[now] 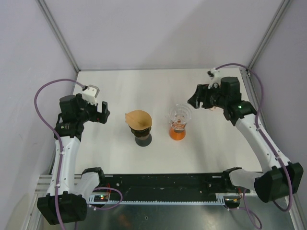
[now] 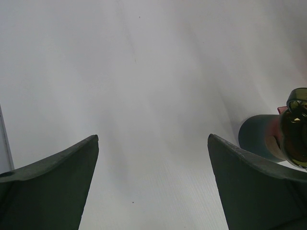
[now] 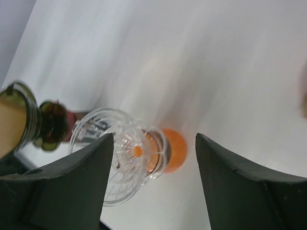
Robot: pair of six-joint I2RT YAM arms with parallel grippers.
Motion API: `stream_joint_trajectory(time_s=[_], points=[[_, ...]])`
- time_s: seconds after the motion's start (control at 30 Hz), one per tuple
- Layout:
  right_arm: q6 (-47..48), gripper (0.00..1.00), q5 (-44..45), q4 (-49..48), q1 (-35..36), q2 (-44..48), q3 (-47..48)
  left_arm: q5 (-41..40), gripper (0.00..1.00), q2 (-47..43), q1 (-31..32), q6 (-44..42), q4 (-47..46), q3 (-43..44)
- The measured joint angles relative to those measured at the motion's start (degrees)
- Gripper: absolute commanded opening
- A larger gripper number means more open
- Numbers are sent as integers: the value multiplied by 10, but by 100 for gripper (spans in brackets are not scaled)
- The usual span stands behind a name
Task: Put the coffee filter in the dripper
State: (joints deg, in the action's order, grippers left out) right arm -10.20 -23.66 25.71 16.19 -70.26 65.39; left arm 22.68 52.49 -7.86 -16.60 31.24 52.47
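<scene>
My left jaws hung wide open, gripping nothing, above the white desk (image 1: 120, 86) at the left end of the row. To their right, the brown coffee filter (image 1: 138, 118) sat in the top of a dark green dripper (image 1: 140, 129) standing on a dark base (image 1: 143, 140), and beside it, not touching, stood a clear glass dripper (image 1: 179, 115) on an orange base (image 1: 177, 134). My right jaws, near the clear dripper on its right side, were spread apart with nothing held between them.
</scene>
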Motion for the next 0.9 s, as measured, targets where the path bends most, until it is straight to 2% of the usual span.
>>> stream_joint_trajectory(time_s=[0.23, 0.43, 0.73, 0.9], points=[[-31, 51, 194, -25, -29, 55, 20, 1, 100, 2, 0, 0, 0, 0], [-31, 42, 346, -77, -29, -19, 33, 16, 98, 27, 0, 0, 3, 19], [12, 41, 465, -124, -19, -192, 84, 27, 96, 64, 37, 1, 1, 56], [30, 49, 493, -146, -10, -260, 116, 30, 95, 99, 52, 2, 2, 61]])
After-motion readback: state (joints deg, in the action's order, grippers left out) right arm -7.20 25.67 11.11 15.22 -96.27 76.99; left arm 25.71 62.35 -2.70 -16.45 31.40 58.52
